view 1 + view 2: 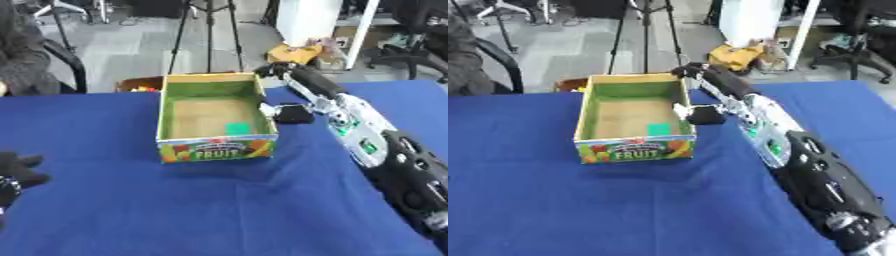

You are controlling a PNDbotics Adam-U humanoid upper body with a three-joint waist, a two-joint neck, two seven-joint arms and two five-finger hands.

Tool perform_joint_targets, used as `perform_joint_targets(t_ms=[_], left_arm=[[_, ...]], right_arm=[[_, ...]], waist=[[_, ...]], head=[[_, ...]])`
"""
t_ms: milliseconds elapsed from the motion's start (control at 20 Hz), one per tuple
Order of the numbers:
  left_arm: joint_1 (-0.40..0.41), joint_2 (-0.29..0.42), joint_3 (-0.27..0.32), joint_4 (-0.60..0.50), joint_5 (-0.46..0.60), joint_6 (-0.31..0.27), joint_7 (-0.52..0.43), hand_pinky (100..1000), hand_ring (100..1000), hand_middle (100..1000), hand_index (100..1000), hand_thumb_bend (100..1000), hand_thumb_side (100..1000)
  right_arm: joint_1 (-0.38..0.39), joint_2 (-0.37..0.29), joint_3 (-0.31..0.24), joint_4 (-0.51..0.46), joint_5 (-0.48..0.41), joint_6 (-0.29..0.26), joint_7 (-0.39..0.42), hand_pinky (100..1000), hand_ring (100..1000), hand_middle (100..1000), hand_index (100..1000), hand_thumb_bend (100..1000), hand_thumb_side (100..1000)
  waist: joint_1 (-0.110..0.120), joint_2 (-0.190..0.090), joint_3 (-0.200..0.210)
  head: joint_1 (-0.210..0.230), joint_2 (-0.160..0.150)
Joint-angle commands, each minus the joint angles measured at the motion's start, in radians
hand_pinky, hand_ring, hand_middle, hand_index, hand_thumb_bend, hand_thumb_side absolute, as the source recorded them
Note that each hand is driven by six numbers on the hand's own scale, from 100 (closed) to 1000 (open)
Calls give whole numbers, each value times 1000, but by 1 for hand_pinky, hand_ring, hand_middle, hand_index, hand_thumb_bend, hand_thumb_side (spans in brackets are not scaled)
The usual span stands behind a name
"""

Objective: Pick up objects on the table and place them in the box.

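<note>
Open cardboard box (213,116) with green inner walls holds one small green square (237,128); front label reads "FRUIT" (217,154). Right robot hand (702,115) at its rim, grip indiscernible; left robot hand (19,169) relaxed, holding nothing.

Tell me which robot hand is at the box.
The right hand, at the box's right wall; the left hand moves in the air at the table's left edge.

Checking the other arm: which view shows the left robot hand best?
The left eye view: the left robot hand is at the left edge above the blue table, dark fingers relaxed. The right eye view does not show it at all.
</note>
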Motion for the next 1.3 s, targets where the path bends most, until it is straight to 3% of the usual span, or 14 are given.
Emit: perform_joint_targets(t_ms=[50,600,950,1300], left_arm=[[0,15,14,-12,-7,-3,10,745,812,562,770,733,744],[6,14,20,-7,-15,-3,18,745,813,562,768,733,746],[14,13,22,0,-21,-4,20,741,814,561,767,730,751],[21,10,20,7,-25,-6,16,731,814,559,766,727,758]], right_arm=[[16,-22,14,-110,-63,7,10,788,835,746,884,100,518],[160,39,38,-323,-251,116,98,782,833,706,852,100,618],[189,51,32,-372,-368,152,131,781,835,696,848,100,643],[206,65,24,-385,-397,179,136,779,836,690,844,100,646]], waist=[[2,-26,-15],[4,-31,-65],[6,-36,-74],[9,-35,-84]], head=[[29,10],[67,17],[76,36],[80,50]])
